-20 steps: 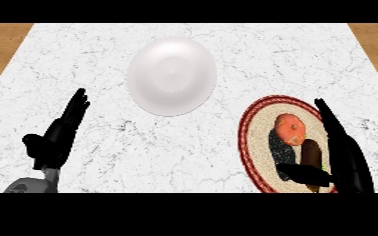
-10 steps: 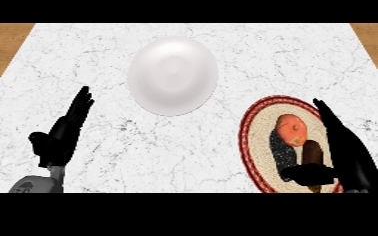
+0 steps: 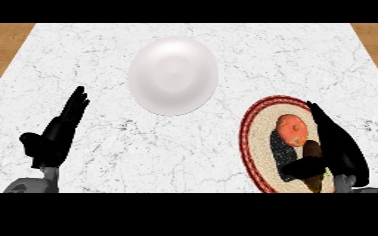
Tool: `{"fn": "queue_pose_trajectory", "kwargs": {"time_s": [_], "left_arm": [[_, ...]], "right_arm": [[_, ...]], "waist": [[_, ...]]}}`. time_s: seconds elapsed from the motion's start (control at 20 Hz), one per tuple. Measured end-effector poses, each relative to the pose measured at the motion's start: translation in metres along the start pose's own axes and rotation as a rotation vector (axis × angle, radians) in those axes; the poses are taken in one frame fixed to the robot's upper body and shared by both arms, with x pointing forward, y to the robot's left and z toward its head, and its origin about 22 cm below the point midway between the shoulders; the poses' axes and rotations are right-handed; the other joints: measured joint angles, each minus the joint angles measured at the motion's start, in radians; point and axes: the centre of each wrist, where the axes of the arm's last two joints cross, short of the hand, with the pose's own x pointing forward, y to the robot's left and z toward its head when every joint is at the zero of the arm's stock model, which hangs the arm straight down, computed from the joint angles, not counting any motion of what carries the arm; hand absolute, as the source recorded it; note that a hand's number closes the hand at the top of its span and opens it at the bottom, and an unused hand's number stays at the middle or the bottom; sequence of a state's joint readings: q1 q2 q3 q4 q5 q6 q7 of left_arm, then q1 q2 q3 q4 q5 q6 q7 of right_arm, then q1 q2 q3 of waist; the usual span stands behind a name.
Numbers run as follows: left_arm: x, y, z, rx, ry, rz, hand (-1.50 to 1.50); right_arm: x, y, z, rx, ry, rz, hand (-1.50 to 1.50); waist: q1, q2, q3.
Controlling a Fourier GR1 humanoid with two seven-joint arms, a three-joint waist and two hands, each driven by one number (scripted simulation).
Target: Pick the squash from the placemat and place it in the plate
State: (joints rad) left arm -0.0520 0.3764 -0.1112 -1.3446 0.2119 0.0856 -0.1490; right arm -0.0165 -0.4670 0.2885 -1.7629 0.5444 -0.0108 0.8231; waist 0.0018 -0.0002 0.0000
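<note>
The squash (image 3: 291,129), orange and rounded, lies on the round woven placemat (image 3: 255,141) with a red rim at the right. My right hand (image 3: 338,147) stands just right of the squash, fingers straight and pointing away, thumb reaching left across the mat below it. The fingers are not curled round the squash. The white plate (image 3: 173,75) sits at the counter's middle, with nothing on it. My left hand (image 3: 57,135) rests open at the lower left, fingers up.
White marble counter (image 3: 103,50) with wooden floor showing past its far corners. A dark patch (image 3: 279,149) and a brown shape (image 3: 312,150) lie on the mat under the squash, partly hidden by my right hand.
My right hand has edged slightly left toward the squash. The left hand shifted a little. Squash and plate have not moved.
</note>
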Motion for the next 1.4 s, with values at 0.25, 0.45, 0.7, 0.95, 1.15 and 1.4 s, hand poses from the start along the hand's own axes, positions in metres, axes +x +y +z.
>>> {"fn": "queue_pose_trajectory", "kwargs": {"time_s": [0.25, 0.45, 0.7, 0.95, 1.15, 1.4], "left_arm": [[0.0, -0.003, -0.001, -0.006, -0.001, 0.0, 0.0], [-0.006, -0.004, 0.001, -0.008, -0.005, -0.006, 0.0], [-0.005, -0.005, 0.004, -0.006, 0.003, -0.005, 0.0], [0.001, -0.003, -0.005, -0.006, 0.003, -0.003, 0.0], [0.001, 0.002, -0.006, -0.009, 0.002, -0.001, 0.0], [-0.004, -0.007, -0.002, -0.009, 0.004, 0.001, 0.0]], "right_arm": [[0.007, 0.009, -0.015, 0.007, 0.014, 0.015, -1.5], [0.005, 0.018, -0.027, 0.006, 0.045, 0.049, -1.5], [-0.001, 0.029, -0.041, 0.011, 0.054, 0.059, 1.5], [-0.007, 0.032, -0.053, 0.054, -0.011, 0.061, 1.5], [-0.01, 0.034, -0.051, 0.055, -0.056, 0.059, 1.5], [-0.007, 0.035, -0.058, 0.003, -0.108, 0.073, 1.5]], "waist": [[0.0, 0.0, 0.0], [0.0, 0.0, 0.0], [0.001, 0.0, 0.0], [-0.001, -0.006, -0.008], [-0.002, -0.008, -0.01], [-0.002, -0.009, -0.011]]}}
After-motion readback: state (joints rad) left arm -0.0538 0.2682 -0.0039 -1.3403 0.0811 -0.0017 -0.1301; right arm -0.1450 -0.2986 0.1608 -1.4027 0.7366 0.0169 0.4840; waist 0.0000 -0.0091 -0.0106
